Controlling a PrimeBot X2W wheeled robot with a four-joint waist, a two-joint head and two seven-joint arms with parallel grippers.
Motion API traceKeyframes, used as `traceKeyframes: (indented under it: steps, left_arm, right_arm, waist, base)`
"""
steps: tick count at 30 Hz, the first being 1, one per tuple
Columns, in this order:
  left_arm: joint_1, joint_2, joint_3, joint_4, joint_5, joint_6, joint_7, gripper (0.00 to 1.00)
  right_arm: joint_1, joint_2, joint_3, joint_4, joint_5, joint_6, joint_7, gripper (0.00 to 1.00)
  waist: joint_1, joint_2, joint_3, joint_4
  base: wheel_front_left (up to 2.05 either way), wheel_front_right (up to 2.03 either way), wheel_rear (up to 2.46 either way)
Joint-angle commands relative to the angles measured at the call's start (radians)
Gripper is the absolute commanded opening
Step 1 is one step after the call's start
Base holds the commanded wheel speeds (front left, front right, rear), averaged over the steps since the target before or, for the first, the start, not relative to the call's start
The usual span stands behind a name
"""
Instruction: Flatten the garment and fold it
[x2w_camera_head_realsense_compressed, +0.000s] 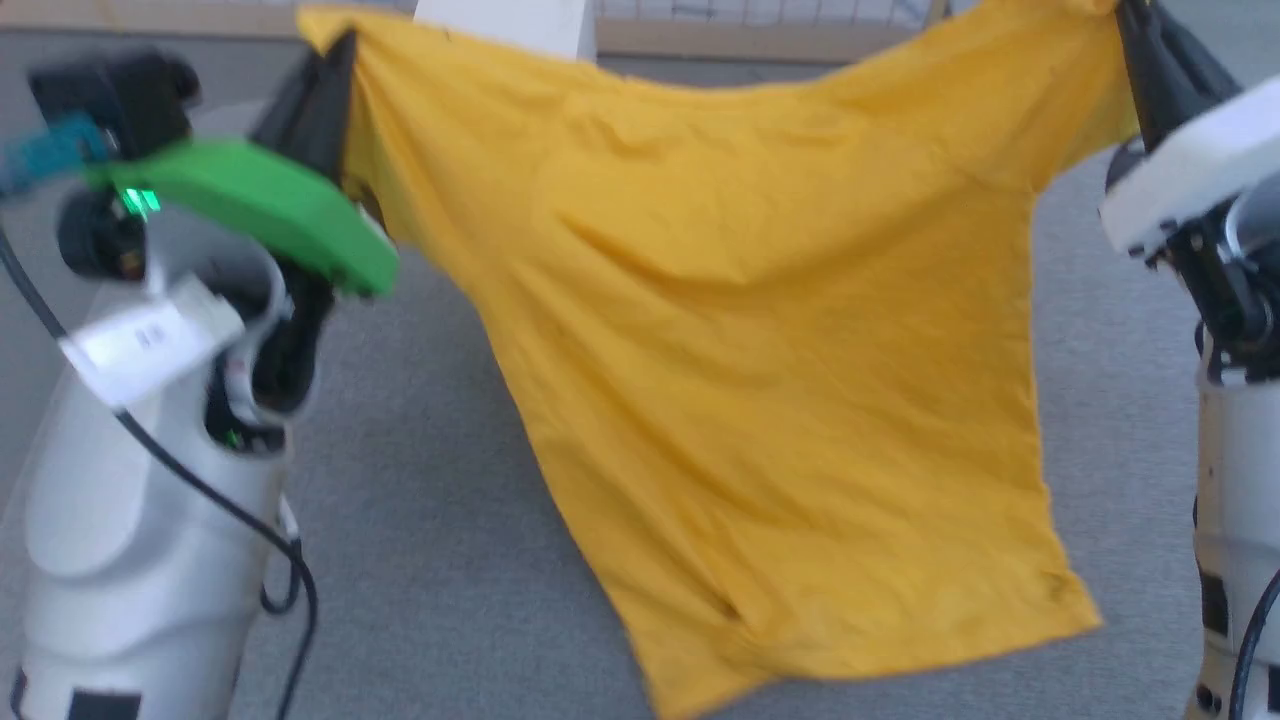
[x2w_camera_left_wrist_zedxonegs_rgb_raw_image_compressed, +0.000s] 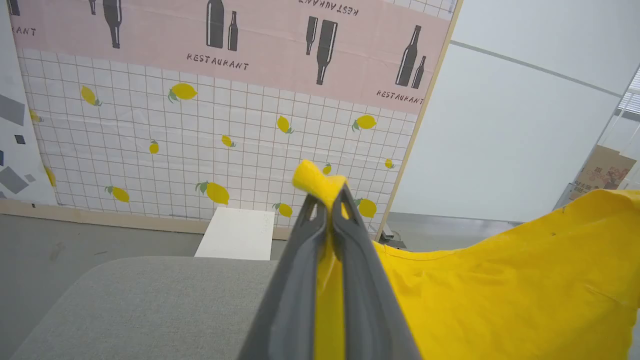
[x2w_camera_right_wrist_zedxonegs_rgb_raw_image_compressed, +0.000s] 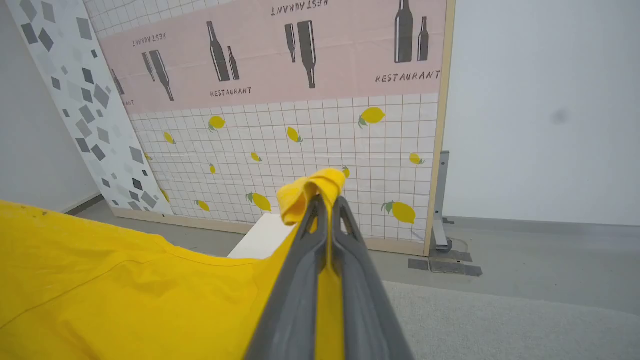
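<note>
Starting at the left pincer (x2w_camera_left_wrist_zedxonegs_rgb_raw_image_compressed: 327, 200): clenched on a bunched corner of the garment (x2w_camera_head_realsense_compressed: 780, 350), with just a small yellow nub poking past the tips. Thin bite; could slip out under a sharp tug or shake, dropping that side in a heap.

Below and ahead of the left pincer: rounded corner of the grey tabletop (x2w_camera_left_wrist_zedxonegs_rgb_raw_image_compressed: 150, 300) close by, floor past it. Risk of spilling cloth over that edge if laid too far outward. White block (x2w_camera_left_wrist_zedxonegs_rgb_raw_image_compressed: 235, 232) and patterned panel (x2w_camera_left_wrist_zedxonegs_rgb_raw_image_compressed: 200, 125) well beyond the tips, no obstruction.

Between the two pincers: hanging in the air, plain yellow side toward the head camera, top edge sagging, hem slanting low. Possibly clear of the tabletop, hard to judge through the blur. Risk from spreading too hard: tearing free of one grip. Risk from lowering unevenly: hem tucking under, creases pressed in.

At the right pincer (x2w_camera_right_wrist_zedxonegs_rgb_raw_image_compressed: 327, 202): likewise clenched on a rolled corner, same small nub. Open grey tabletop below and to its outer side, ample room for spreading.
</note>
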Motion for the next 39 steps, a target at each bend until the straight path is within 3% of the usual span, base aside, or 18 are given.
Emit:
traceKeyframes:
  steps: [1,9,18,33,39]
  left_arm:
    - [-0.058,0.002,0.002,0.019,-0.001,-0.007,0.013,0.0]
    - [-0.295,0.002,-0.006,0.189,-0.001,-0.021,0.071,0.0]
    - [-0.478,-0.018,-0.002,0.367,-0.007,0.011,0.126,0.0]
    - [-0.69,-0.042,-0.024,0.44,0.01,0.033,0.156,0.0]
    - [-0.822,-0.05,-0.024,0.461,0.056,0.045,0.059,0.0]
  right_arm:
    - [-0.04,-0.001,0.015,0.011,-0.006,-0.001,0.006,0.0]
    - [-0.229,0.013,0.065,0.143,-0.02,-0.001,0.009,0.0]
    - [-0.401,0.041,0.085,0.324,-0.053,-0.001,0.006,0.0]
    - [-0.607,0.075,0.059,0.501,-0.133,-0.001,-0.009,0.0]
    - [-0.738,0.084,-0.006,0.565,-0.251,-0.001,-0.094,0.0]
  waist:
    - [0.0001,0.0,-0.087,-0.077]
    - [0.0001,0.0,-0.139,-0.116]
    - [0.0001,0.0,-0.132,-0.133]
    - [0.0001,0.0,0.086,-0.166]
    - [0.0001,0.0,0.217,-0.177]
  base:
    - [0.0,0.0,0.0]
    - [0.0,0.0,0.0]
    - [0.0,0.0,0.0]
    - [0.0,0.0,0.0]
    - [0.0,0.0,0.0]
